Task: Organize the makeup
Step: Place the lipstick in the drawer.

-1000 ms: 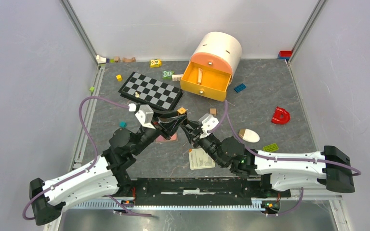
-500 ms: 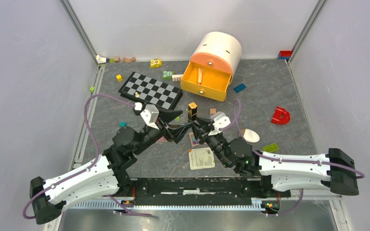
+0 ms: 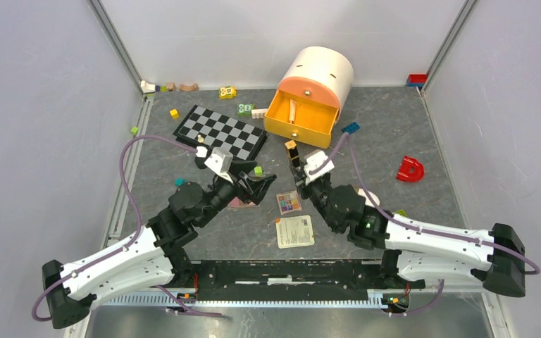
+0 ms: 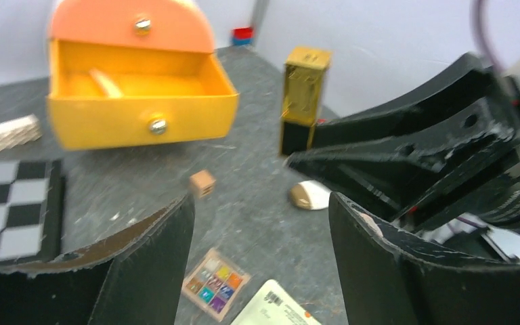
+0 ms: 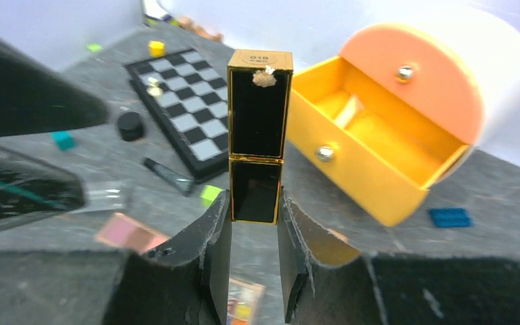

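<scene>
Black-and-gold rectangular lipstick tube (image 5: pixel 258 135) stands upright in my right claw (image 5: pixel 254 196), pinched at its lower end, upper centre of the overhead view, just below the open yellow drawer (image 3: pixel 303 120). My left claw (image 4: pixel 261 200) gapes wide and empty above the grey surface (image 3: pixel 394 134).

Grey mottled tabletop (image 3: pixel 387 141) was noted. Laid directly on it: a black-and-grey chessboard (image 3: pixel 220 132), a white round cabinet with an open yellow drawer (image 3: pixel 310 95), a small multicolour eyeshadow palette (image 3: pixel 289 203), a printed cream card (image 3: pixel 294 232), a red D-shaped block (image 3: pixel 410 170).
</scene>
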Available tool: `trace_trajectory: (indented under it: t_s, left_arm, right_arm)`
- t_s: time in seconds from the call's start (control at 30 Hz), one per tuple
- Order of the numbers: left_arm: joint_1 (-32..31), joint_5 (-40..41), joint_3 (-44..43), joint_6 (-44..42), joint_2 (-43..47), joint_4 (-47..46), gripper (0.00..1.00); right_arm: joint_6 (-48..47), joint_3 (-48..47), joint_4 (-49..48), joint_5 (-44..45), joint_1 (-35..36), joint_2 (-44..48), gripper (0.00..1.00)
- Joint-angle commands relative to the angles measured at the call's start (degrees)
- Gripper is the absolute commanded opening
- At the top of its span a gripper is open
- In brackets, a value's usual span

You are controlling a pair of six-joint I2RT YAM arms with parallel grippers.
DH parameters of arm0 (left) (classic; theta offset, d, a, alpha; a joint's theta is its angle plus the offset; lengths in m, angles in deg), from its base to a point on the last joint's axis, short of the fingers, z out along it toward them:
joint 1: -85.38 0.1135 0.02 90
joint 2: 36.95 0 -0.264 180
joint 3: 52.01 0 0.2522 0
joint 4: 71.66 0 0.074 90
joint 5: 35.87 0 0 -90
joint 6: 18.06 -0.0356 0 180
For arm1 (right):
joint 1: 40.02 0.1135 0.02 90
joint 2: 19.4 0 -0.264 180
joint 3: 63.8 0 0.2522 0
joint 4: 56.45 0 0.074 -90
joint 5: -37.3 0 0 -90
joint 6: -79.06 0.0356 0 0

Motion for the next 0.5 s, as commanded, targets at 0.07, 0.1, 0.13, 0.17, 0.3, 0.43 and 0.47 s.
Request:
trace_trajectory:
  t_s: [0.07,0.1,0.13,0.17,0.3,0.43,0.47]
  left_arm:
    - [-0.1,19.1,-4.9,6.4,-0.2,17.7,0.80]
    - [-0.1,20.3,-4.9,6.6,-0.3,18.9,0.81]
    - [0.0,21.2,-4.9,6.7,-0.3,20.3,0.81]
    - [0.0,21.6,-5.0,6.5,-0.5,21.4,0.81]
    - [0.1,22.3,-6.4,6.5,-1.8,27.2,0.84]
    - [0.1,22.0,-6.4,7.4,-1.5,30.0,0.87]
    - [0.1,21.9,-6.0,7.7,-1.0,30.1,0.87]
  right_arm:
    - [-8.2,-10.7,18.4,-12.2,-13.2,-3.3,0.00]
    - [-10.0,-13.1,20.7,-14.6,-15.1,-4.9,0.00]
    - [-11.5,-15.5,23.9,-17.4,-17.1,-6.9,0.00]
    - [-13.1,-18.5,26.9,-19.4,-18.7,-8.6,0.00]
    - [-17.4,-30.0,37.7,-29.7,-25.8,-16.3,0.00]
    - [-20.4,-41.7,46.7,-37.0,-31.9,-24.4,0.00]
    - [-21.0,-44.7,49.1,-38.7,-33.3,-26.2,0.00]
